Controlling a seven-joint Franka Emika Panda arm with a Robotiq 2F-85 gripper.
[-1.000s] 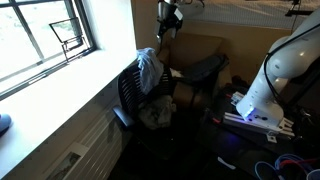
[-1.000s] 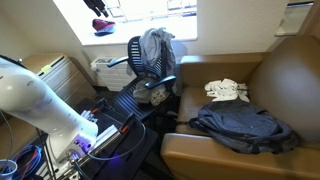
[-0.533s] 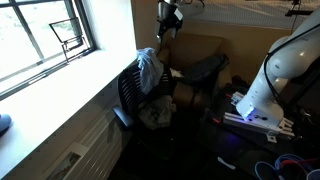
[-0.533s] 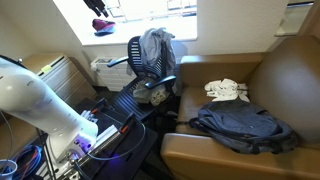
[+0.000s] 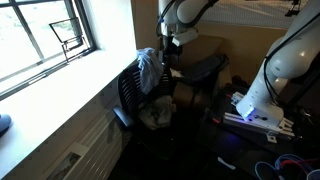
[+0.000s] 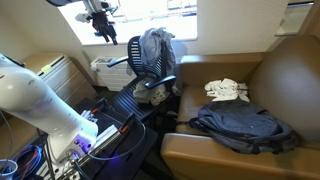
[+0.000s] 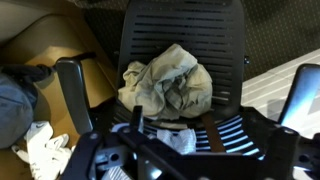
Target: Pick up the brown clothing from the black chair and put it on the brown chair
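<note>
Step in hand: approach to the grasp. The tool (image 5: pixel 172 38) hangs above and just behind the black chair (image 5: pixel 125 95), jaws spread wide and empty.

Position of the work: the brown clothing (image 5: pixel 148 68) lies crumpled on the chair's seat. It is a loose, floppy item, so expect it to sag and trail when lifted.

Procedure, as I would judge it from here:
1. Lower the tool straight onto the bunched fabric on the seat, with one jaw on each side of a fold.
2. Take a deep bite of cloth only. Avoid the thin ribs of the back.
3. Lift high enough for the hanging end to clear the back and armrest, then carry across to the brown chair (image 6: pixel 290 80).

Caution: a blue-grey cloth is draped over the back; do not confuse it with the garment on the seat. In the wrist view the garment itself is the crumpled cloth in the middle.

Set the load down beside the dark backpack (image 6: pixel 240 128) and white rag (image 6: pixel 227 90).
</note>
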